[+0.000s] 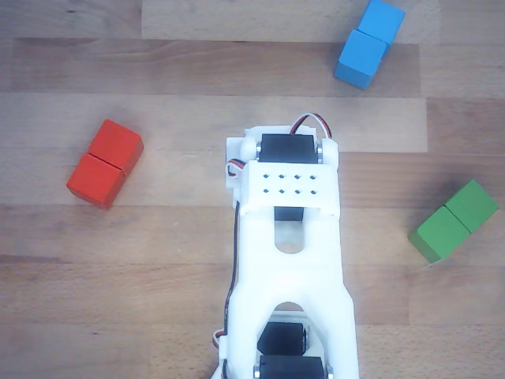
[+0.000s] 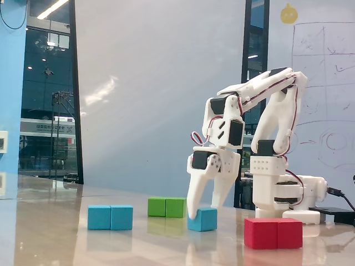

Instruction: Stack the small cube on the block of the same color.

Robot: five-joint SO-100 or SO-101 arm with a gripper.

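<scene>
In the fixed view the small cube (image 2: pixel 202 220), light blue, rests on the table between the fingers of my white gripper (image 2: pixel 202 211). The gripper reaches down from above and is closing on the cube's sides. The light-blue block (image 2: pixel 110 217), two cubes long, lies to the left, well apart from the cube. In the other view the same block (image 1: pixel 369 43) lies at the top right. There my arm (image 1: pixel 289 237) covers the cube and the fingertips.
A green two-cube block (image 2: pixel 167 207) (image 1: pixel 455 220) lies behind and between the cube and the blue block. A red two-cube block (image 2: pixel 273 233) (image 1: pixel 105 163) sits on the other side of the arm. The arm's base (image 2: pixel 280 194) stands behind at the right.
</scene>
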